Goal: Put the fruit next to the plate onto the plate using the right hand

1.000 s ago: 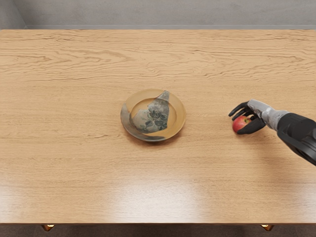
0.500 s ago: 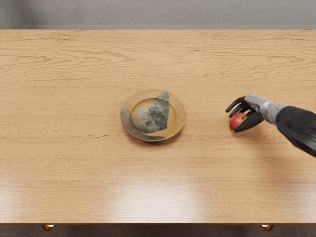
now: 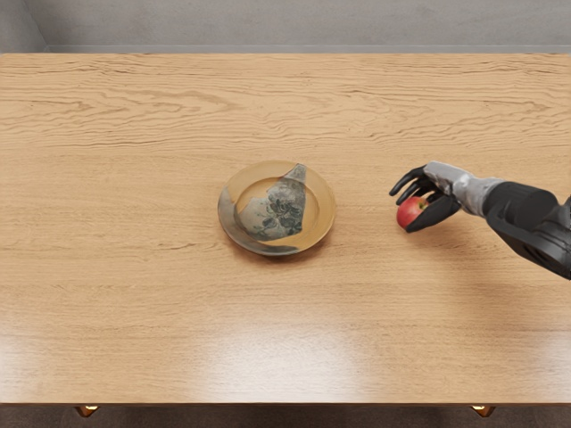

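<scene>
The fruit [image 3: 409, 212] was a small, round, red apple with a glossy skin and a paler yellowish patch toward its top. It sat in the grasp of the right hand [image 3: 430, 196], whose arm came in over the right edge of the counter [image 3: 134, 294]. The dark fingers [image 3: 406, 183] curved over the far side and top of the apple, and the thumb pressed against its near side, so the hand was closed around the fruit and hid part of it. Only the apple's side facing the plate showed freely. Whether the apple touched the wood or hung just above it could not be told.

The plate [image 3: 229, 218] lay near the middle of the counter, a round dish with an ochre rim and a mottled grey-blue pattern across its centre. The apple was on the side of the plate toward the right edge, apart from its rim, with bare wood between them.
</scene>
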